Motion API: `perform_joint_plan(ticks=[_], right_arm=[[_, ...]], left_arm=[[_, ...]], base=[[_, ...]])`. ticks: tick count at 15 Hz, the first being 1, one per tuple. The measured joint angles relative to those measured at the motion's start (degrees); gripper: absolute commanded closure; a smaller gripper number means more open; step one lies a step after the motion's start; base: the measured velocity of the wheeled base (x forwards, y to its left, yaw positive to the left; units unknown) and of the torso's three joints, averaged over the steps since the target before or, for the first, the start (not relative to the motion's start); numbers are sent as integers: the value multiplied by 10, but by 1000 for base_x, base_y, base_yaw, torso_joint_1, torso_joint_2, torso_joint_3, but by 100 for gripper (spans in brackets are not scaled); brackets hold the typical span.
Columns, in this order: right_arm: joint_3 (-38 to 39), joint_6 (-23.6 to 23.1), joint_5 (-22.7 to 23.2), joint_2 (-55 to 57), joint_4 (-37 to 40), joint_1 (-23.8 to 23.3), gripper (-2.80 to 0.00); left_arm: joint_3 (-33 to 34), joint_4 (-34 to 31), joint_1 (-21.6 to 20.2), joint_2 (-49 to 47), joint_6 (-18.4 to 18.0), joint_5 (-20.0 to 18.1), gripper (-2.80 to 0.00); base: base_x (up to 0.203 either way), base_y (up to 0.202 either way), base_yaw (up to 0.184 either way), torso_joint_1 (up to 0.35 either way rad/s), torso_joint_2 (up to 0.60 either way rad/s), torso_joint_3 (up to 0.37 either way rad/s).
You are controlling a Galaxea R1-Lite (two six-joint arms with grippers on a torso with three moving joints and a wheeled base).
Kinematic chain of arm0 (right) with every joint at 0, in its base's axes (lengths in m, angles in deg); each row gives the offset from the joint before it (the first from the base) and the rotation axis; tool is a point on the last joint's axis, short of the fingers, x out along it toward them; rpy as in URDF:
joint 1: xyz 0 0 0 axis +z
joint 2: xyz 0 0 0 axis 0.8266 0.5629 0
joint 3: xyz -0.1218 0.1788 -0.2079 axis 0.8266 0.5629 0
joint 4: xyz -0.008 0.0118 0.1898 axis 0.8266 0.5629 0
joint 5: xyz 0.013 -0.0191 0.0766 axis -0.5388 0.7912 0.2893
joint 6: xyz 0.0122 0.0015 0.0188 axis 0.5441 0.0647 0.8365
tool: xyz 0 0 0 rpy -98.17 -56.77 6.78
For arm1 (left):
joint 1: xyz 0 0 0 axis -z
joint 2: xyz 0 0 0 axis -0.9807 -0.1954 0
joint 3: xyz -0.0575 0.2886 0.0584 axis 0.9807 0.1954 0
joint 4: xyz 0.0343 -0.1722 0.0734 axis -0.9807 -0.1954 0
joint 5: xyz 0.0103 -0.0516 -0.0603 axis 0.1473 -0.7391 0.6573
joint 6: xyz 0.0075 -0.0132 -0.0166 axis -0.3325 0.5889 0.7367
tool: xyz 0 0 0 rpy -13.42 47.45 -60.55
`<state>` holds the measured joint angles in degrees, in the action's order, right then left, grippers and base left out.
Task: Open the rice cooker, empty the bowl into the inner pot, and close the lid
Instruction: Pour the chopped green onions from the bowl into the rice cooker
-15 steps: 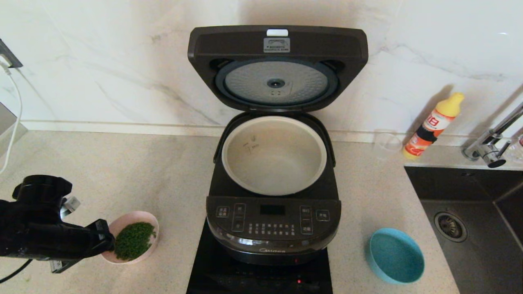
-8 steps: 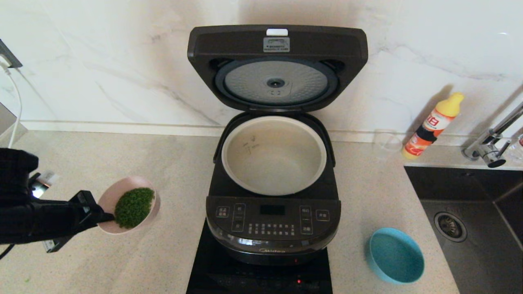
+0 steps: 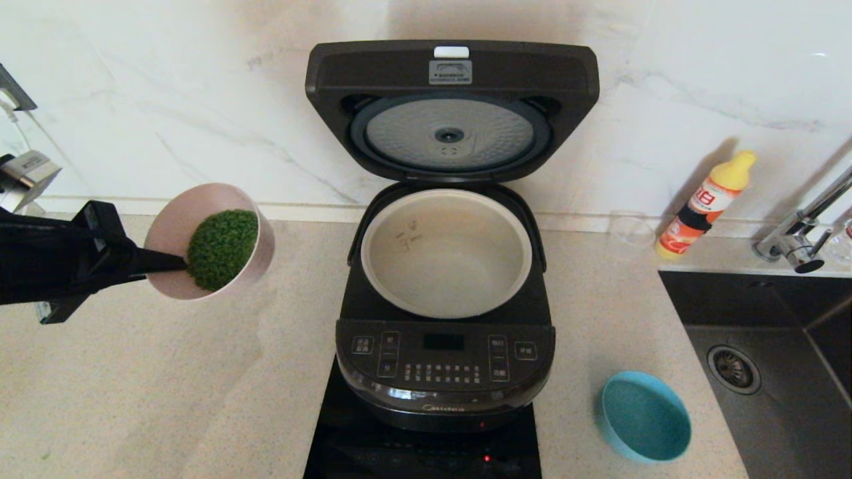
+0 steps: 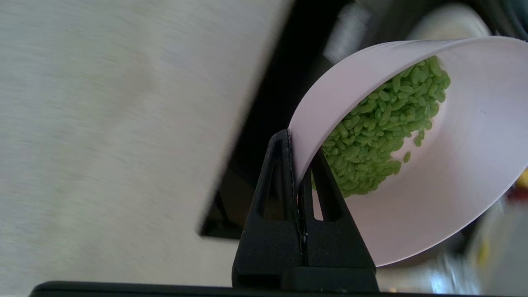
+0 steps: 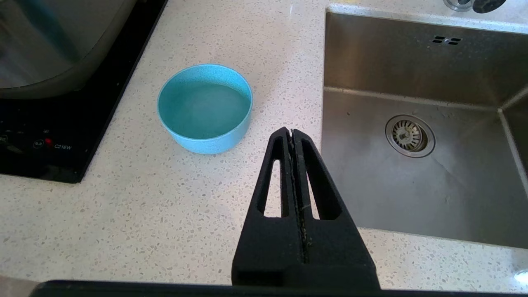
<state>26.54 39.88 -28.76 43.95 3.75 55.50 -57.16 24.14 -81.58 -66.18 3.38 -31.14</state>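
So the rice cooker (image 3: 444, 319) is already open, the lid (image 3: 451, 110) standing upright against the back wall and the inner pot (image 3: 446, 253) sitting bare inside. That's step one done; tipping and closing are left. There's plenty of open worktop (image 3: 200, 386) between bowl and cooker, and nothing stands in that stretch. The pot's mouth is wide, but the raised lid walls off the far side, so I'd come in from the left. The bowl (image 3: 174, 229) hangs in the air left of the cooker, tilted, green grains (image 3: 221, 248) heaped low. The left gripper (image 4: 300, 163) has its jaws pinching the rim. The right gripper (image 5: 292, 134) is parked near the teal bowl (image 5: 205, 108), jaws pressed together.
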Motion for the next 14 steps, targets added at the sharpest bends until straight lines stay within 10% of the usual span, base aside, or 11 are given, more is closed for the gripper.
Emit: perform_joint_plan(ticks=[14], right_arm=[[0, 0, 0, 0, 0, 0, 0]], left_arm=[[-110, -19, 226, -74, 2, 81, 0]], base=[[0, 0, 0, 0, 0, 0]])
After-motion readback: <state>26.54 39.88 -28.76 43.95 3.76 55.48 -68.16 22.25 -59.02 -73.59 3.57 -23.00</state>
